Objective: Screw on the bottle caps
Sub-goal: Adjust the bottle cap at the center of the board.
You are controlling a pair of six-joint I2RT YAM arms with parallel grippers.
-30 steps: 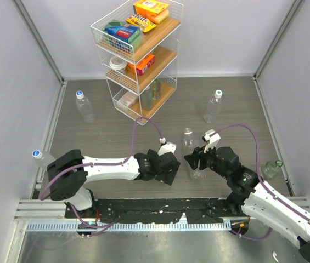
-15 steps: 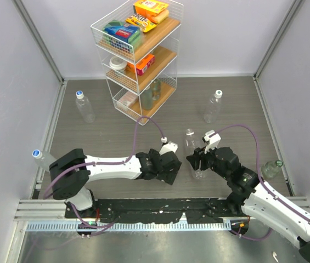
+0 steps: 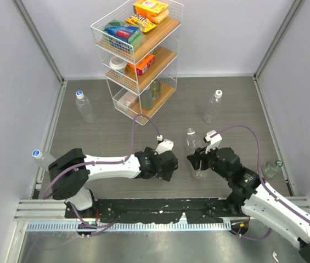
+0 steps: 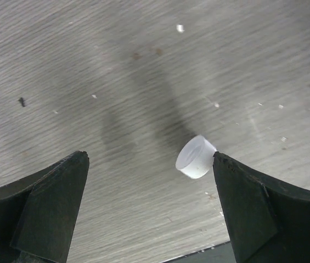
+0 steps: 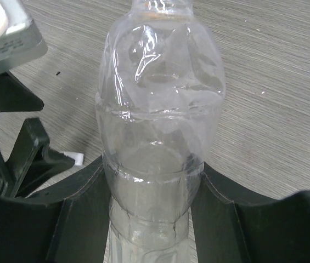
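Your right hand point(image 5: 152, 189) grips the clear, thin-walled, ribbed plastic bottle point(image 5: 160, 98) upright around its lower body; squeeze harder and that crinkly wall could buckle. Just beside the bottle, your left hand point(image 4: 149, 161) stands wide open astride the small round white plastic cap point(image 4: 196, 157). The cap lies tilted on the grey wood-grain desk point(image 4: 144, 66), close against one finger, so closing may kick it out.

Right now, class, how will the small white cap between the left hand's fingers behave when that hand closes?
The cap looks small, so probably very light. Tilted beside one finger of the open left hand, it may flip or skid on the table when pinched. Its round wall could let it roll.
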